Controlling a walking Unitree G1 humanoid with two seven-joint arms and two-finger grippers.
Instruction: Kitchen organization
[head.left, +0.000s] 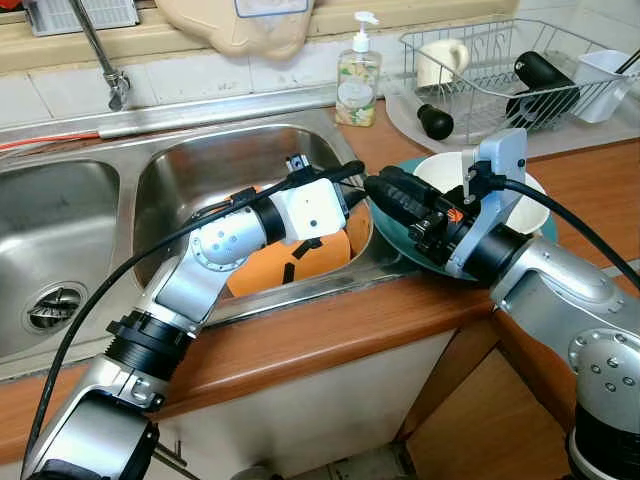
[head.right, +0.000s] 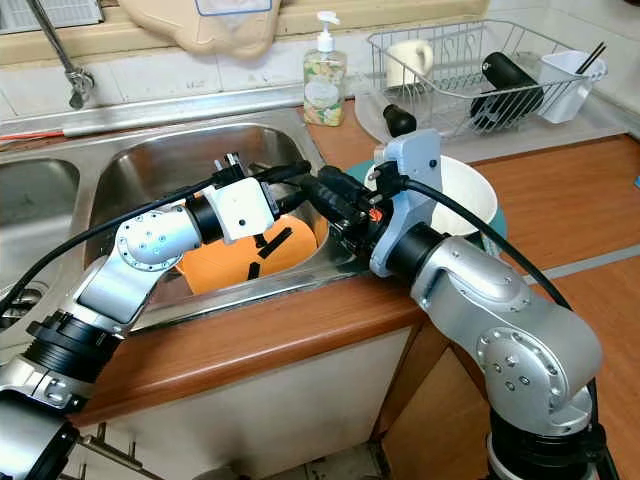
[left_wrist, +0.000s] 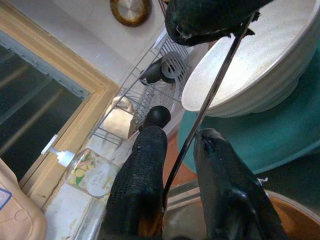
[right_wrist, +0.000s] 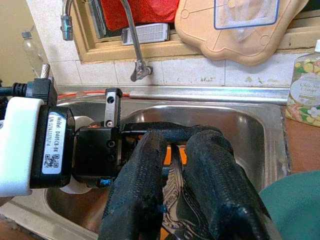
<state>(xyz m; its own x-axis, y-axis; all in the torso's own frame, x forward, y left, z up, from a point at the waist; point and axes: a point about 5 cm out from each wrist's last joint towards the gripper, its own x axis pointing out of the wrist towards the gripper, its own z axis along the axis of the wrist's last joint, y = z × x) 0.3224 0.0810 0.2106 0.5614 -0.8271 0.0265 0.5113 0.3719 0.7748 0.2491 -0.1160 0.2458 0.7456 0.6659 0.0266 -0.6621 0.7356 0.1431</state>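
Observation:
My two grippers meet tip to tip over the right rim of the sink basin (head.left: 215, 160). A thin metal utensil (left_wrist: 215, 85) runs between them. The left gripper (head.left: 352, 186) is open around one end, with the utensil lying between its black fingers (left_wrist: 145, 170). My right gripper (head.left: 385, 190) is shut on the other end, where a patterned silver part (right_wrist: 173, 186) shows between its fingers (right_wrist: 142, 175). An orange plate (head.left: 300, 268) lies in the basin under the left wrist. A white bowl (head.right: 466, 190) sits on a teal plate (head.left: 396, 243) on the wooden counter, beneath the right wrist.
A soap dispenser (head.left: 358, 78) stands behind the sink. A wire dish rack (head.left: 500, 75) at the back right holds a mug, a black bottle and a white cutlery cup. The tap (head.left: 106, 62) is at the back left, above a second basin (head.left: 50, 230).

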